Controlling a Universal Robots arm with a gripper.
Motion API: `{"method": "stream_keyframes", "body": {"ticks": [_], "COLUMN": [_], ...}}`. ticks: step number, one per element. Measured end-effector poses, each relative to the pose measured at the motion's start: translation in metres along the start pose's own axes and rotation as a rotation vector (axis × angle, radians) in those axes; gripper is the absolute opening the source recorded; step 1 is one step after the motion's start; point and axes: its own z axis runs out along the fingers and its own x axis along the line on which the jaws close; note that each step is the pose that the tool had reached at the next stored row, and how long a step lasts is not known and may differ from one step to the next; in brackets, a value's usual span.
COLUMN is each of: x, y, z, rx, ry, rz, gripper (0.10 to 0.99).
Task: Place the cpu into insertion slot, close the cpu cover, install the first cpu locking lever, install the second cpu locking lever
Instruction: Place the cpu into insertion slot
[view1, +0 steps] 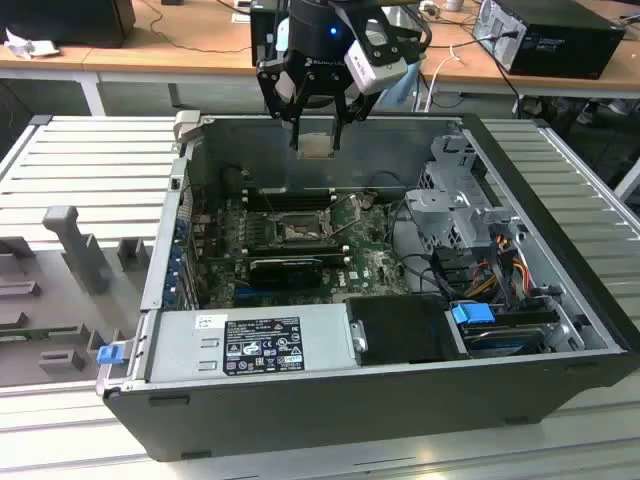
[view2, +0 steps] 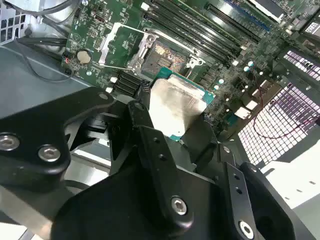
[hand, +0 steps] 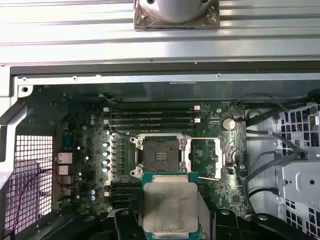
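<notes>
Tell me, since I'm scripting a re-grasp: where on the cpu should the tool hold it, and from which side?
Probably by two opposite thin edges, coming from above: the cpu is a flat square lying level, metal top up. The tool grips it that way now.

Lighting: bright, diffuse, from above. The computer case (view1: 400, 400) is shadowed inside; soft glare is noted on the cpu (hand: 169, 206).

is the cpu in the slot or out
Out. The gripper holds the cpu up off the board; the slot lies bare, its cover swung open.
</notes>
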Motion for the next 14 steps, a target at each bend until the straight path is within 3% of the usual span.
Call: {"method": "stream_keyframes", "body": {"ticks": [6,14], "x": [0.0003,0.0002], "y": [0.0000,-0.0007], "z": [0.0001,0.0038], "rx": [-0.002,-0.002], "ry": [-0.0088,-0.0052], "rz": [0.099,0.111], "gripper": [0.529,0.529]}}
